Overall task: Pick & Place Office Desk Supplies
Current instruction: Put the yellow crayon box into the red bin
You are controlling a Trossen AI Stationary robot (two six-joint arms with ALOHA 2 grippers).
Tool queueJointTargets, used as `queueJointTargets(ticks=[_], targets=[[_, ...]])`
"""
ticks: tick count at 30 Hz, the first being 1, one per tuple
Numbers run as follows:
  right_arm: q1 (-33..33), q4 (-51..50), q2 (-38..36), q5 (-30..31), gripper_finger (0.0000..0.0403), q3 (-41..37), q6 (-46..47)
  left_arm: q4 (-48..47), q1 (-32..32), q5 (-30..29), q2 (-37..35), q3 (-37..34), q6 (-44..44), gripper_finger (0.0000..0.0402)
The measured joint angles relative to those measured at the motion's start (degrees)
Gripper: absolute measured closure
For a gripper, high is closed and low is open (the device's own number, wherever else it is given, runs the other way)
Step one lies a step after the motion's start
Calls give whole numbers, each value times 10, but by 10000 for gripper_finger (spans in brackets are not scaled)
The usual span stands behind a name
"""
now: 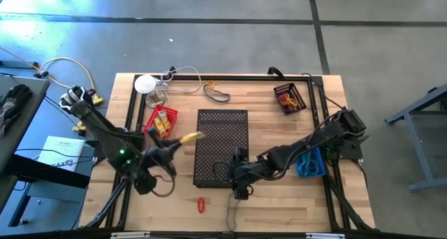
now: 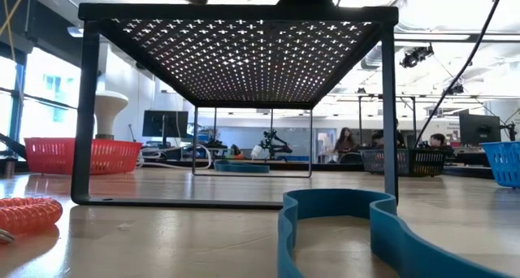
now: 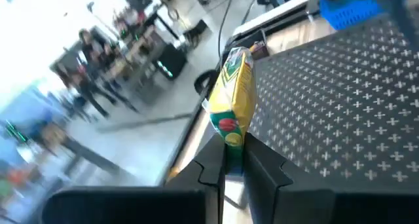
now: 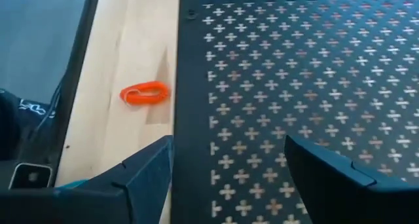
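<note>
My left gripper [image 1: 173, 145] is shut on a small yellow packet [image 1: 190, 137] with green and red print, which also shows in the left wrist view [image 3: 234, 93]. It holds the packet over the left edge of the black perforated stand [image 1: 222, 147]. My right gripper [image 1: 238, 175] is open and empty above the stand's near part, its fingers [image 4: 141, 175] spread over the perforated top [image 4: 294, 73]. An orange-red loop [image 1: 201, 205] lies on the table by the stand's near left corner and shows in the right wrist view [image 4: 145, 93]. My left gripper pinches the packet's near end [image 3: 230, 140] between its two fingers. The fingers come level from the table's left. The packet sticks out beyond the fingertips toward the stand, lifted clear of the table and of the stand's top.
A red tray [image 1: 161, 120] with yellow pieces stands left of the stand, and a dark basket [image 1: 290, 98] stands at the back right. A blue basket [image 1: 309, 162] is under the right arm. A dark band [image 1: 216, 93] and a white disc [image 1: 144, 84] lie at the back. A blue band [image 2: 341, 221] lies near the front edge.
</note>
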Motion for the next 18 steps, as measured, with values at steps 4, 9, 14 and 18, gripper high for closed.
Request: queueJointTargets(ticks=[4,9,14,18], targets=[[1,1,0,-2,125,0,2,-151,-2,11,-32,0,-208,372],[0,3,0,-1,126,0,2,-347,6,46,-47,0,-457,372],[0,4,0,-1,126,0,2,-488,13,73,-45,-13,-654,372],[0,4,0,0,126,0,1,-516,28,97,-45,-46,-726,372]])
